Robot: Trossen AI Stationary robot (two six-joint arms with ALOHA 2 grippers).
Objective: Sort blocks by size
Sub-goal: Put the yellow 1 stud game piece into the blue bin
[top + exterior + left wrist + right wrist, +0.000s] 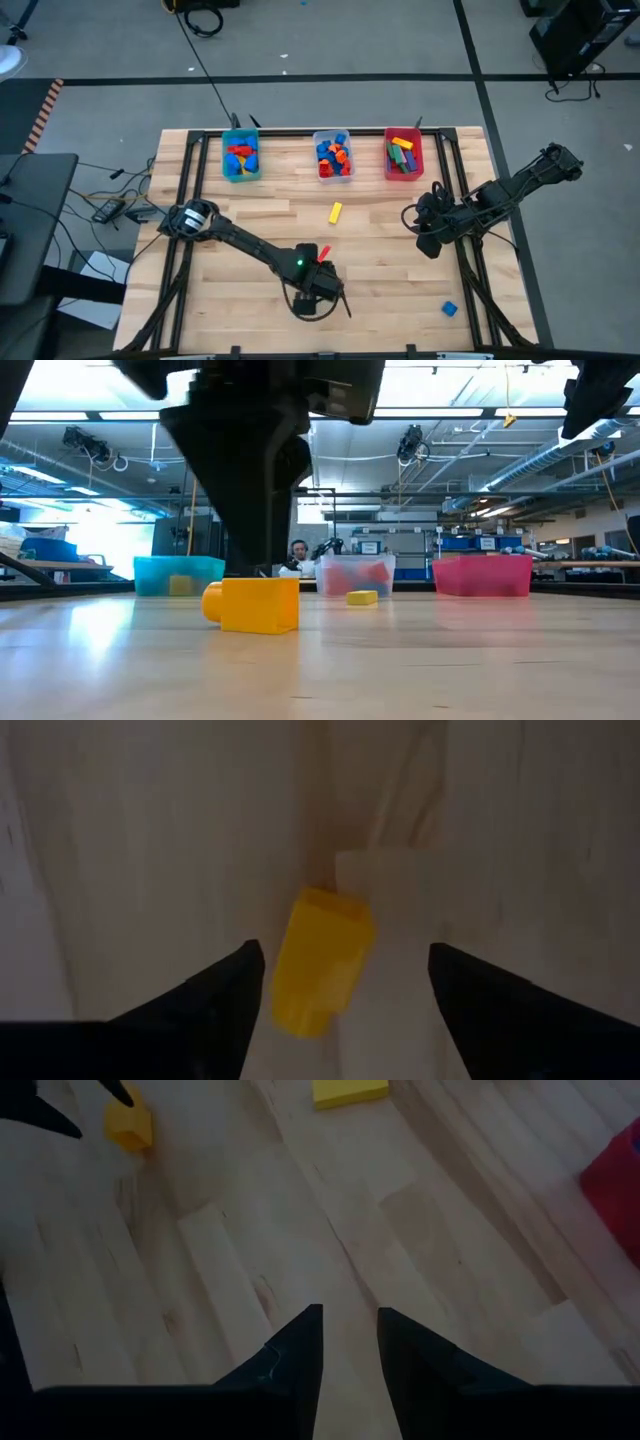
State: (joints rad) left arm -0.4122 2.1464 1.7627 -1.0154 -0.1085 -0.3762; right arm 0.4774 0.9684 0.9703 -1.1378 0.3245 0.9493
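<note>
The left end effector (pixel 340 982) hangs low over the near middle of the worktop (pixel 270 225). Its 2 fingers are spread wide, and a yellow block (pixel 318 960) lies on the wood between them. It does not hold the block. In the low view this yellow block (pixel 255 604) sits right under the dark arm.

The right end effector (pixel 348 1342) waits over the right side of the worktop. Its fingers are close together, with a small gap, and hold nothing.

Farther out, a flat yellow block (pixel 335 211) lies alone near the middle of the worktop. A small blue block (pixel 450 309) lies at the near right corner, well apart from the rest.

3 bins stand in a row along the far edge. The teal bin (pixel 241 176) on the left holds red, blue and yellow blocks. The clear bin (pixel 333 177) in the middle holds a pile of blue, red and orange blocks. The red bin (pixel 403 175) on the right holds green, yellow and red blocks.
</note>
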